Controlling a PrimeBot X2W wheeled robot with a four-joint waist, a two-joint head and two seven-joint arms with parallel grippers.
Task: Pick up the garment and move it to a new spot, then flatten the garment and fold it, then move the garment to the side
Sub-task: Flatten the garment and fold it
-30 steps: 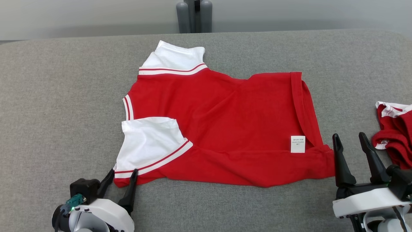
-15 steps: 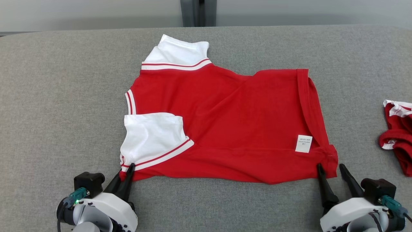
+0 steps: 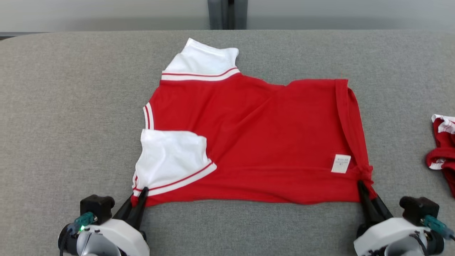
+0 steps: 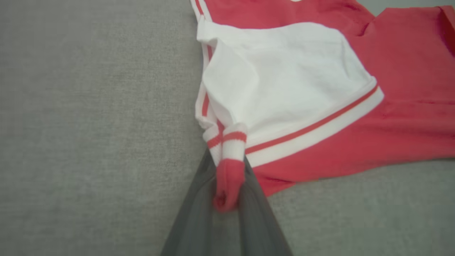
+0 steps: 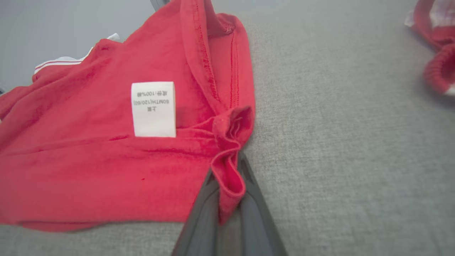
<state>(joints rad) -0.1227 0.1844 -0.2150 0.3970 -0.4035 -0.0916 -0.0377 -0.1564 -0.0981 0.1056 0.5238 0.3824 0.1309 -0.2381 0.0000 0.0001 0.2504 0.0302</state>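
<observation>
Grey woven covering (image 3: 53, 106), one broad padded surface, runs across the whole head view and bears every item listed. Lower left of the frame: left gripper (image 3: 140, 196), fingers drawn together on a bunched red corner of the garment (image 3: 266, 142). The left wrist view shows that corner, with a bit of striped cuff, squeezed between the two dark fingers. Just above it, left of centre: near sleeve (image 3: 170, 156), white with a red-and-white striped band, laid inward over the red body. Upper centre: far sleeve (image 3: 202, 58), white, same band, lying outward and flat. Centre: garment body, red, spread on the covering, mostly smooth, with a few shallow creases running toward the pinched corners and the right hem turned over in a narrow strip. Right of centre: care label (image 3: 340, 163), white, small print, lying on the red cloth beside the right near corner. Lower right: right gripper (image 3: 366, 191), fingers closed on the hem corner, which in the right wrist view puckers into a small wad of cloth between them. Right edge: other clothing (image 3: 442, 160), red and white, crumpled, well apart from the first piece. Top centre, beyond the covering: dark post (image 3: 227, 14). Status, as judged: placing and flattening look largely done and one sleeve is in. Both near corners are gripped, probably for pulling the garment straight. The fold itself and the move to the side remain.
</observation>
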